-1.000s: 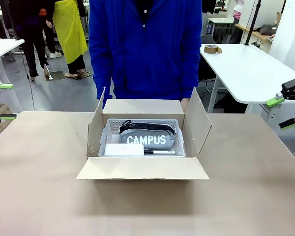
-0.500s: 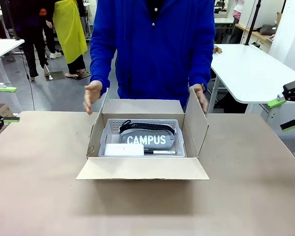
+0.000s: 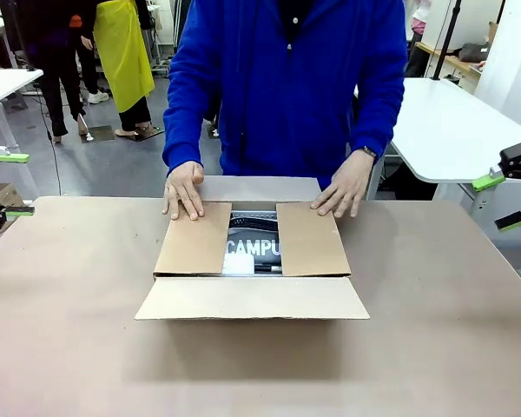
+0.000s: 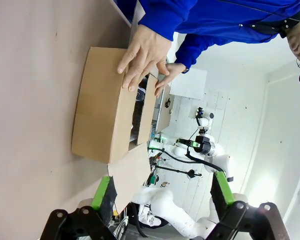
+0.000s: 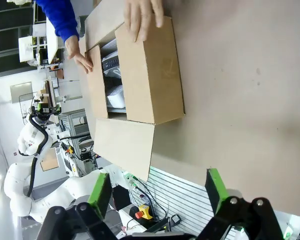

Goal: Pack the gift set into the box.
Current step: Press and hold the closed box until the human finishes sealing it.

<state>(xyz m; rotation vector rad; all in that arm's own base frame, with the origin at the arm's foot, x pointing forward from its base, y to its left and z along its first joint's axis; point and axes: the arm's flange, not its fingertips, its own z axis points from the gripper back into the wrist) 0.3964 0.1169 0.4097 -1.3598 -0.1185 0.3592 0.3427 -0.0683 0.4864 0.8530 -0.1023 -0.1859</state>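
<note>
The gift set lies inside the cardboard carton (image 3: pixel 194 243) on the counter (image 3: pixel 434 347); the grey CAMPUS pouch (image 3: pixel 253 248) shows through the gap between the two side flaps, which the person's hands (image 3: pixel 184 188) are pressing down. The near flap (image 3: pixel 252 297) lies open outward, so closing the top looks like what is left. The left gripper (image 4: pixel 161 192) and right gripper (image 5: pixel 157 192) hang spread and empty, well apart from the carton.

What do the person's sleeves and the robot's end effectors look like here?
The person wears bright blue long sleeves. The left end effector and right end effector each have black fingers faced with bright green pads.
</note>
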